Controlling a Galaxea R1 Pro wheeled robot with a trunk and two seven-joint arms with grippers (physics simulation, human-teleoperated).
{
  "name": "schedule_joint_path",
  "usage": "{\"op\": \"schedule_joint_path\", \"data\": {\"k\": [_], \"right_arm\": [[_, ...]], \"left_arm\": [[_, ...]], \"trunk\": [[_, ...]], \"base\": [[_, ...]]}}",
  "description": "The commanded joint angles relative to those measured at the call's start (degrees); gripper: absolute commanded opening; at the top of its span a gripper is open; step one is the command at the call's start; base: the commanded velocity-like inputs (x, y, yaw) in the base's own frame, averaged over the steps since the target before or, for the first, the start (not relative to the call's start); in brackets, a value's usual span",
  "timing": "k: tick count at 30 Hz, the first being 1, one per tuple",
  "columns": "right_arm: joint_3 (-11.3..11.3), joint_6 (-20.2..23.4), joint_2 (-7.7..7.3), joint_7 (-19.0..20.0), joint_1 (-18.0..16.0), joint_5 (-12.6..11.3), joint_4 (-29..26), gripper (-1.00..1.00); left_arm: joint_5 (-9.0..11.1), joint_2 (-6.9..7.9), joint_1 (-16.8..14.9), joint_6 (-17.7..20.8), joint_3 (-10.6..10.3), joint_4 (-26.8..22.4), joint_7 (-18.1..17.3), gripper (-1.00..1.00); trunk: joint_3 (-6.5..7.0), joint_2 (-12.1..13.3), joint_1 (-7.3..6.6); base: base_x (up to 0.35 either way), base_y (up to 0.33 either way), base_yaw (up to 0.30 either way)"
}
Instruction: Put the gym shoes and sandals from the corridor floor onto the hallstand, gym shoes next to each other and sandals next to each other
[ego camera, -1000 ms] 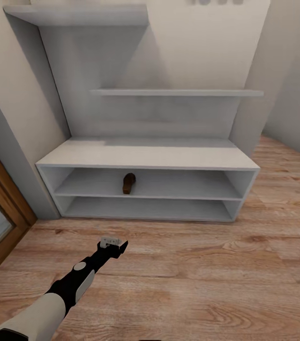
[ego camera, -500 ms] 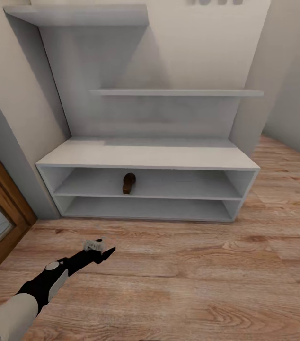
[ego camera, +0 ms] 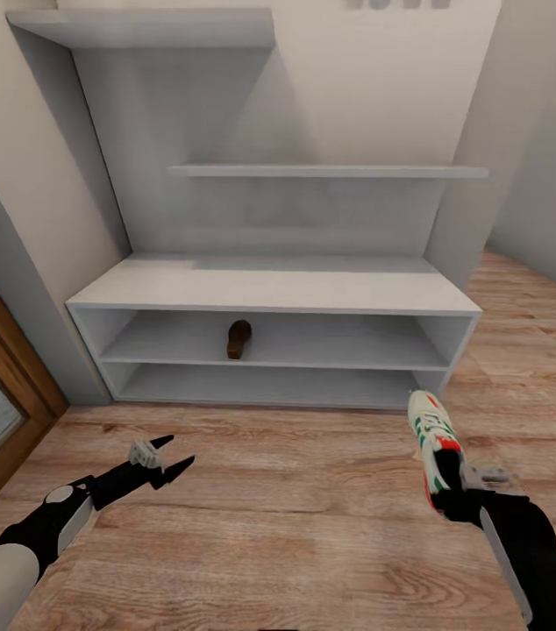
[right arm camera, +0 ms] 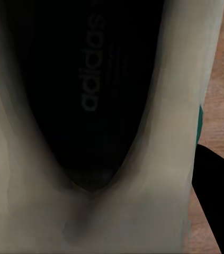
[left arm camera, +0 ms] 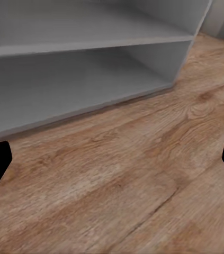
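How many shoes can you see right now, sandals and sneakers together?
2: one sandal on the hallstand's upper open shelf, one gym shoe held in the right gripper. Others may be out of view.

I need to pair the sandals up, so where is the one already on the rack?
In the head view, the sandal lies on the upper open shelf of the hallstand, slightly left of the middle, under the bench top and alone on that shelf.
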Motion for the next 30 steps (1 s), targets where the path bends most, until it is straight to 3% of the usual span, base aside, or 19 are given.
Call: {"op": "schedule_joint_path", "data": {"k": [1, 2, 7, 9, 14, 22, 24, 30], "right_arm": [[0.1, 0.9, 0.51, 0.1, -1.8, 0.2, 1.2, -1.00], [0.2, 1.1, 0.95, 0.1, -2.6, 0.2, 2.0, -1.00], [0.4, 1.8, 7.36, -0.3, -12.5, 0.6, 15.0, -1.00], [0.4, 1.9, 8.46, -0.4, -16.7, 0.8, 20.2, -1.00], [0.4, 1.9, 9.12, -0.4, -23.3, 0.9, 24.6, -1.00], [0.4, 1.9, 9.21, -0.6, -26.4, 0.9, 26.0, -1.00], [0.4, 1.9, 9.17, -0.5, -26.5, 0.9, 26.1, -1.00], [0.4, 1.8, 9.21, -0.2, -26.6, 0.9, 26.2, -1.00]], "left_arm": [[0.0, 0.09, 0.0, -0.3, -0.5, 0.0, 0.0, 1.00], [-0.3, 0.09, 0.0, -0.3, -0.5, 0.0, 0.0, 1.00], [-3.3, 0.10, 0.0, -0.3, -0.5, 0.6, 0.0, 1.00], [-3.6, 0.10, 0.0, -0.3, -0.5, 0.8, 0.0, 1.00], [-3.8, 0.16, 0.0, -0.3, -0.5, 1.0, 0.0, 1.00], [-3.9, 0.11, 0.0, -1.2, -0.5, 2.3, -0.1, 1.00], [-3.9, -0.01, 0.0, -2.6, -0.6, 2.6, -1.9, 1.00], [-3.9, -0.26, 0.0, -3.5, -0.6, 2.7, -11.8, 1.00]], "trunk": [[-0.05, 0.0, -0.01], [-0.05, 0.0, -0.01], [-0.05, 0.0, -0.01], [-0.05, 0.0, -0.01], [-0.05, 0.0, -0.01], [-0.05, 0.0, -0.01], [-0.05, 0.0, -0.01], [-0.05, 0.0, -0.01]], "base": [[0.000, 0.000, 0.000], [0.000, 0.000, 0.000], [0.000, 0.000, 0.000], [0.000, 0.000, 0.000], [0.023, -0.008, 0.000], [0.116, -0.086, 0.000], [0.027, -0.021, 0.000], [0.006, -0.005, 0.000]]}}
